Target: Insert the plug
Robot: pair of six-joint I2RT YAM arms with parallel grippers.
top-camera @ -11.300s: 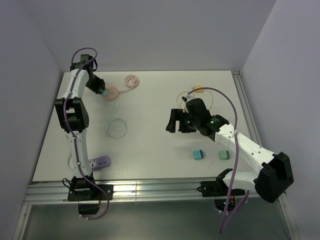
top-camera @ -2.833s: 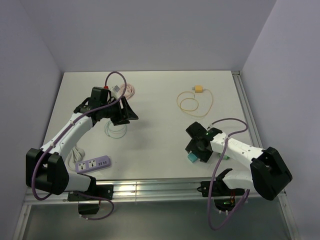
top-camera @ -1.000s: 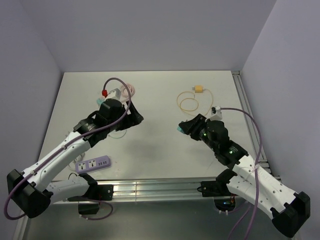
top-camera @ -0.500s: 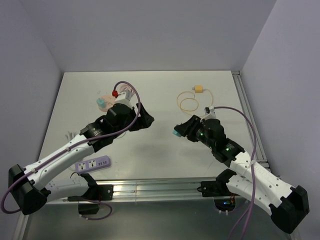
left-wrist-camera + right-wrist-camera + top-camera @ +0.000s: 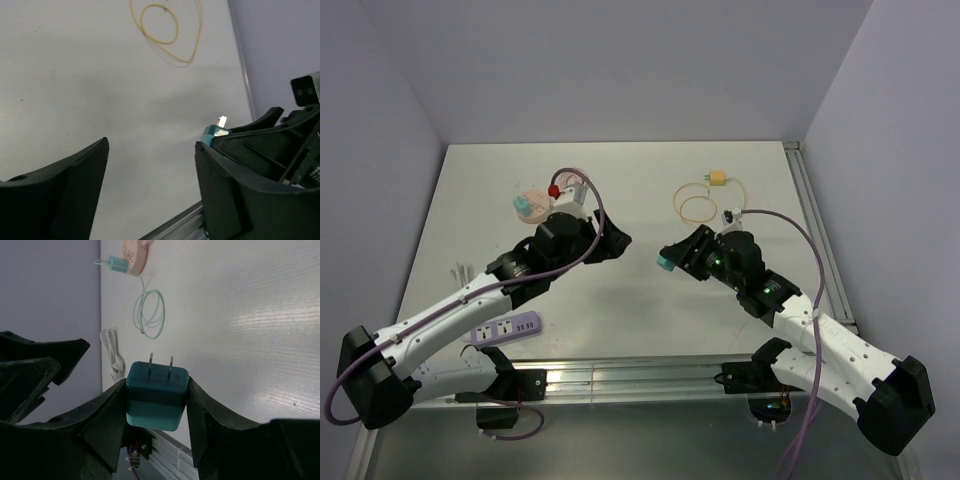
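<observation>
A boxy teal plug (image 5: 157,387), smooth-sided with two flat metal prongs, was clamped between the black, angular fingers of the right gripper (image 5: 157,407). It was held over the matte white table (image 5: 620,180) near its centre. The left gripper (image 5: 150,190) was spread wide with nothing between its jaws, at 9 o'clock from the plug. A flat lilac power strip (image 5: 506,328) lay at the table's 7 o'clock. A thin yellow cable (image 5: 167,27) was looped at 1 o'clock.

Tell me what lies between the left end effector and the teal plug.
Nothing: in the top view only bare table separates the left end effector from the teal plug.
</observation>
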